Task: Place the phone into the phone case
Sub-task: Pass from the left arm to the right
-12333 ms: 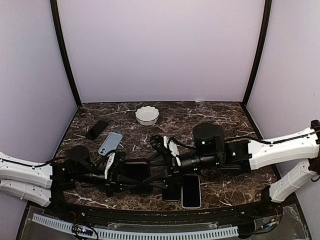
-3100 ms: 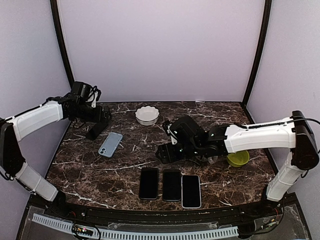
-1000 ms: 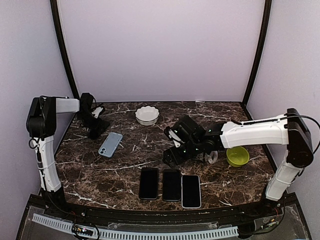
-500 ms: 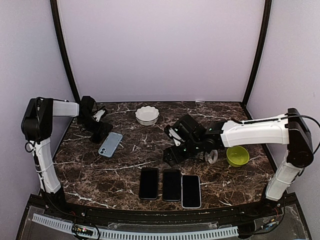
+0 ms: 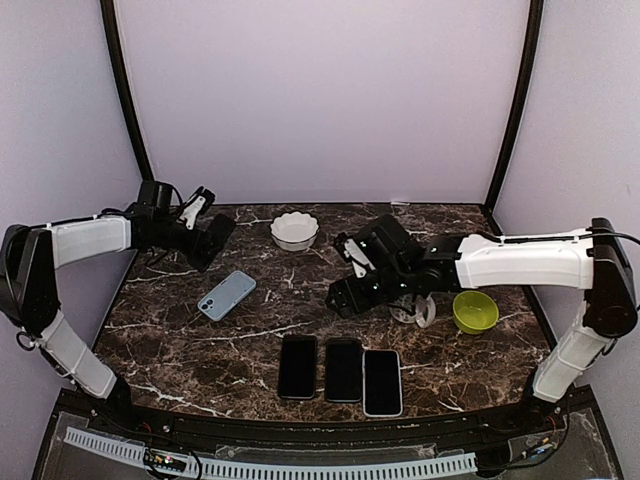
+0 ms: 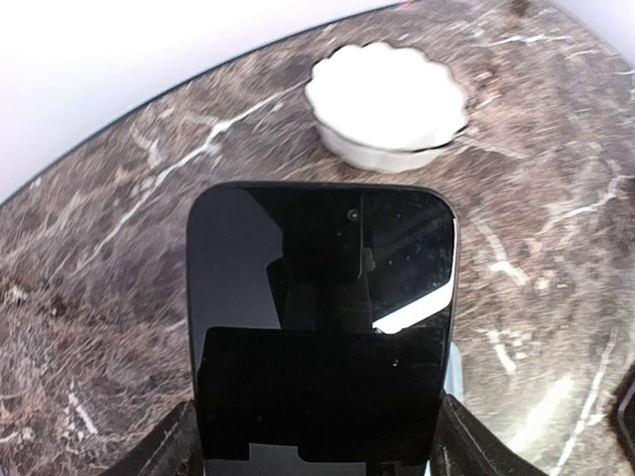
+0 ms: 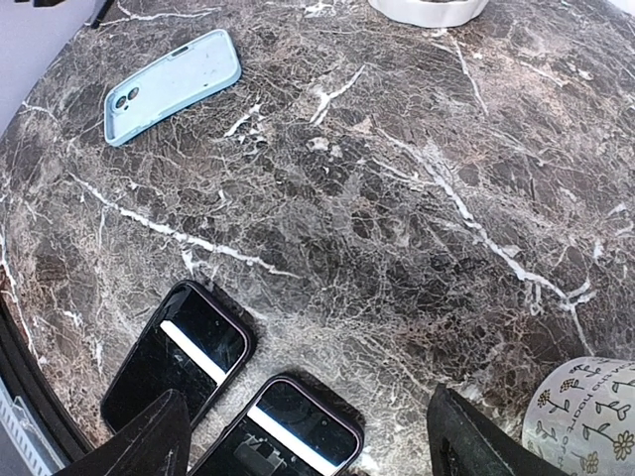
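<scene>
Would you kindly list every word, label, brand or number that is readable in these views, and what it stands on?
Only the word "heart" is readable, on the tape roll.
The black phone and the three phones lying in a row show dark, blank screens.
The light blue phone case is plain.
The tape roll also bears a flower print.
</scene>
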You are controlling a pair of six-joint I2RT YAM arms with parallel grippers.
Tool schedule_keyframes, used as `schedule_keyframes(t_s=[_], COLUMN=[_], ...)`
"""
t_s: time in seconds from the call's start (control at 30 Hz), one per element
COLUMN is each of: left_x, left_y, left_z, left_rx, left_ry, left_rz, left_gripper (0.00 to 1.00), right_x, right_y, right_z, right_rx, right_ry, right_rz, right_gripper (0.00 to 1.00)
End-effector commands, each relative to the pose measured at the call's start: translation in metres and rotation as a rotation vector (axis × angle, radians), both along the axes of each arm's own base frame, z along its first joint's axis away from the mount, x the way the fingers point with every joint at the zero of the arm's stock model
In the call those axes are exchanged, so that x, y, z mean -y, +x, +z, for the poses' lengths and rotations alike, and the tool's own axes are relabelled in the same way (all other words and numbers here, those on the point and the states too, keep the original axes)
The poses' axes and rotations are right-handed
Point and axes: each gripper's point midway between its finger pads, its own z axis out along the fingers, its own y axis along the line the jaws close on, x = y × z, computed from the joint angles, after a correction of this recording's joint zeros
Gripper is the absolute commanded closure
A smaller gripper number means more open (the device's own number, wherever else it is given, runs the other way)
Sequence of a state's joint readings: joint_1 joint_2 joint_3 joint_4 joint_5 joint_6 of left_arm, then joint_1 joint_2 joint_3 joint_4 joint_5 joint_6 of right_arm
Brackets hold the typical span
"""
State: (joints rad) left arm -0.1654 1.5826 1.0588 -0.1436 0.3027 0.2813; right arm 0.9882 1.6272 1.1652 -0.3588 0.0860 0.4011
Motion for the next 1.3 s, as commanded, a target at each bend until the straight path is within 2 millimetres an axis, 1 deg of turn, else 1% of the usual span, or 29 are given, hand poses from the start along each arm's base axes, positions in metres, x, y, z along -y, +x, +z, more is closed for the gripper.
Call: schedule_keyframes(t_s=[0.0, 0.03, 0.07, 0.1, 0.13, 0.17, 0.2, 0.23, 0.27, 0.3, 0.33, 0.37, 0.43, 0.5, 0.53, 0.57, 0.6, 0.63, 0.67, 0.77, 0.87, 0.97, 1.0, 1.07, 1.2, 1.23, 1.27], left_x=[0.054, 0.071, 0.08, 0.096, 0.1, 0.113, 0.113, 0.12, 0.123, 0.131, 0.135, 0.14, 0.147, 0.154, 0.162, 0.161, 0.169, 0.169, 0.174, 0.184, 0.193, 0.197, 0.198, 0.2, 0.205, 0.207, 0.209], left_y=[-0.035, -0.044, -0.059, -0.068, -0.079, -0.091, -0.093, -0.1, -0.105, -0.116, -0.121, -0.129, -0.133, -0.132, -0.136, -0.13, -0.136, -0.13, -0.13, -0.132, -0.134, -0.136, -0.137, -0.137, -0.137, -0.137, -0.136], left_z=[0.069, 0.081, 0.093, 0.106, 0.115, 0.136, 0.132, 0.151, 0.147, 0.157, 0.162, 0.173, 0.186, 0.192, 0.193, 0.194, 0.197, 0.195, 0.193, 0.194, 0.192, 0.198, 0.199, 0.2, 0.205, 0.204, 0.207], left_rx=[0.182, 0.224, 0.261, 0.313, 0.352, 0.425, 0.443, 0.522, 0.533, 0.591, 0.619, 0.663, 0.705, 0.732, 0.738, 0.762, 0.781, 0.794, 0.803, 0.808, 0.793, 0.79, 0.786, 0.778, 0.756, 0.743, 0.732], left_ry=[-0.176, -0.202, -0.227, -0.249, -0.255, -0.281, -0.265, -0.276, -0.278, -0.303, -0.32, -0.356, -0.395, -0.378, -0.372, -0.336, -0.343, -0.309, -0.301, -0.305, -0.32, -0.346, -0.356, -0.373, -0.415, -0.418, -0.436], left_rz=[-0.224, -0.282, -0.323, -0.366, -0.376, -0.402, -0.369, -0.361, -0.357, -0.368, -0.375, -0.366, -0.334, -0.276, -0.271, -0.217, -0.218, -0.174, -0.154, -0.145, -0.156, -0.164, -0.169, -0.167, -0.171, -0.174, -0.174], left_gripper=[0.75, 0.76, 0.76, 0.76, 0.76, 0.77, 0.78, 0.79, 0.79, 0.79, 0.79, 0.8, 0.82, 0.82, 0.82, 0.82, 0.82, 0.82, 0.82, 0.81, 0.81, 0.81, 0.81, 0.81, 0.81, 0.81, 0.81], right_x=[-0.007, -0.008, -0.01, -0.011, -0.013, -0.014, -0.016, -0.018, -0.02, -0.024, -0.028, -0.032, -0.033, -0.034, -0.036, -0.04, -0.044, -0.048, -0.051, -0.058, -0.066, -0.061, -0.06, -0.061, -0.067, -0.067, -0.068], right_y=[0.01, 0.01, 0.009, 0.009, 0.008, 0.009, 0.007, 0.008, 0.01, 0.011, 0.011, 0.009, 0.008, 0.006, 0.003, -0.003, -0.006, -0.009, -0.01, -0.005, 0.002, 0.007, 0.007, 0.008, 0.013, 0.014, 0.015], right_z=[0.046, 0.056, 0.068, 0.082, 0.096, 0.112, 0.127, 0.141, 0.152, 0.166, 0.18, 0.187, 0.201, 0.21, 0.217, 0.222, 0.225, 0.225, 0.225, 0.219, 0.21, 0.202, 0.202, 0.2, 0.186, 0.185, 0.185], right_rx=[0.082, 0.1, 0.116, 0.135, 0.155, 0.181, 0.192, 0.212, 0.225, 0.245, 0.265, 0.275, 0.314, 0.353, 0.375, 0.389, 0.4, 0.407, 0.409, 0.4, 0.388, 0.384, 0.386, 0.384, 0.355, 0.348, 0.345], right_ry=[0.117, 0.144, 0.181, 0.226, 0.278, 0.33, 0.392, 0.449, 0.496, 0.564, 0.632, 0.69, 0.775, 0.822, 0.857, 0.882, 0.895, 0.896, 0.897, 0.888, 0.858, 0.849, 0.862, 0.859, 0.84, 0.844, 0.852], right_rz=[-0.003, 0.007, 0.022, 0.035, 0.046, 0.045, 0.057, 0.054, 0.041, 0.039, 0.045, 0.053, 0.049, 0.037, 0.044, 0.064, 0.08, 0.088, 0.09, 0.078, 0.066, 0.023, 0.021, 0.018, 0.0, -0.01, -0.012], right_gripper=[0.17, 0.17, 0.16, 0.16, 0.15, 0.14, 0.14, 0.15, 0.16, 0.17, 0.19, 0.2, 0.22, 0.23, 0.23, 0.23, 0.23, 0.23, 0.23, 0.24, 0.27, 0.29, 0.3, 0.3, 0.33, 0.34, 0.36])
